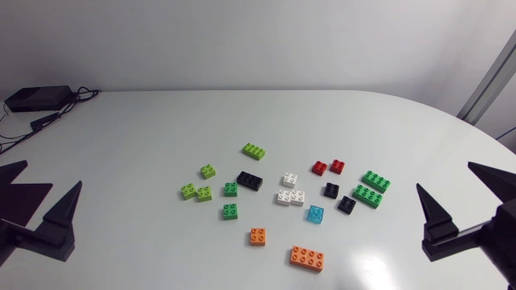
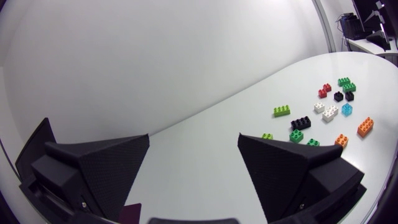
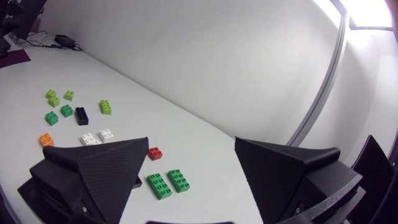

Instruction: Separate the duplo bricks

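Observation:
Duplo bricks lie scattered mid-table: a lime brick (image 1: 255, 151), small lime ones (image 1: 196, 192), green ones (image 1: 230, 189), a long black brick (image 1: 250, 180), white bricks (image 1: 290, 197), two red (image 1: 328, 167), two small black (image 1: 339, 196), two long green side by side (image 1: 372, 188), a clear blue one (image 1: 316, 214) and two orange (image 1: 307, 258). My left gripper (image 1: 52, 174) stands open at the near left, far from them, the same bricks (image 2: 323, 112) well to the right of it (image 2: 193, 138). My right gripper (image 1: 445, 176) is open at the near right, the long green pair (image 3: 168, 182) just to the left of it (image 3: 191, 142).
A black box with cables (image 1: 36, 98) sits at the far left corner. The table's curved far edge (image 1: 322, 93) runs behind the bricks. Bare white tabletop (image 1: 129, 161) lies between each gripper and the cluster.

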You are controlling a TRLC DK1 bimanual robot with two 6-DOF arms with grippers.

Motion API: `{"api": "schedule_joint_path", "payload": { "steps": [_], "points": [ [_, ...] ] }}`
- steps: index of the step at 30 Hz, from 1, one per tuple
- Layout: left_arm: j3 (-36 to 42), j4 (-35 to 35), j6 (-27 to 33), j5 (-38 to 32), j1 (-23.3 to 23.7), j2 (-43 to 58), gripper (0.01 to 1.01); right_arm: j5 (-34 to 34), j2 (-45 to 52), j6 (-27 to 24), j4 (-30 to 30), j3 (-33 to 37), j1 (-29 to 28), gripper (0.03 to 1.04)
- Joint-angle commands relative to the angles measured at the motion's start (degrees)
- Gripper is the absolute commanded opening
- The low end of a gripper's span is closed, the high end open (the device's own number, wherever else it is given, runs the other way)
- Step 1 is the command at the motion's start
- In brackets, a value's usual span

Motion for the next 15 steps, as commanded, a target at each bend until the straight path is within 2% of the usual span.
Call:
{"api": "schedule_joint_path", "payload": {
  "steps": [1,5,15],
  "points": [
    [-1.8,1.4,-1.6,-0.4,-0.2,-1.2,0.989,1.5,-0.5,0.1,2.6,-2.7,-1.7,1.0],
    [-2.5,2.6,-1.9,-0.4,-2.5,-1.2,0.989,1.5,-0.6,1.8,5.4,-4.4,-4.9,1.0],
    [-4.7,7.0,-3.2,-0.4,-3.5,-1.1,0.989,1.5,-0.6,4.2,11.3,-7.0,-5.8,1.0]
  ]
}}
